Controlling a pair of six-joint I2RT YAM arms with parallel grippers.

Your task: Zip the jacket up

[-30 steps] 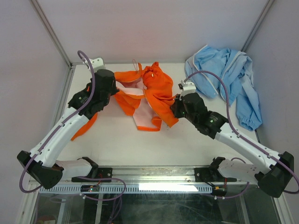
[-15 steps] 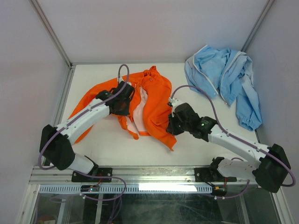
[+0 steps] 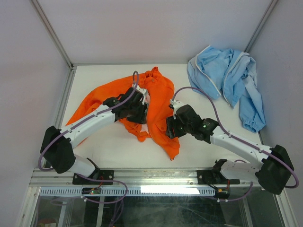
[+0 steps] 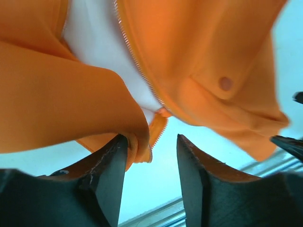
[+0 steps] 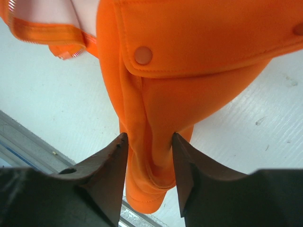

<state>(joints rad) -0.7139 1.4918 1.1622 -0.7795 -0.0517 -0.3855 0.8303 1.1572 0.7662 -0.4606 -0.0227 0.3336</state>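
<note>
The orange jacket (image 3: 161,101) lies crumpled at the table's middle, one sleeve trailing to the left. My left gripper (image 3: 142,108) sits low over its front opening. In the left wrist view that gripper (image 4: 151,139) is open, with bare table showing in the gap and a hem fold resting against the left finger (image 4: 111,165). The zipper teeth (image 4: 135,56) run beside the pale lining (image 4: 94,38). My right gripper (image 3: 169,127) is at the jacket's right lower edge. In its wrist view it (image 5: 149,137) is open, with a loose fold of jacket (image 5: 199,38) hanging between the fingers.
A light blue garment (image 3: 232,75) is heaped at the back right corner. The metal rail (image 3: 156,175) of the table's front edge runs just below the jacket's lowest tip. Walls close in the left, back and right sides.
Both arms have come down and dragged the jacket toward the front. Both grippers, shut on the fabric before, have opened and let go.
</note>
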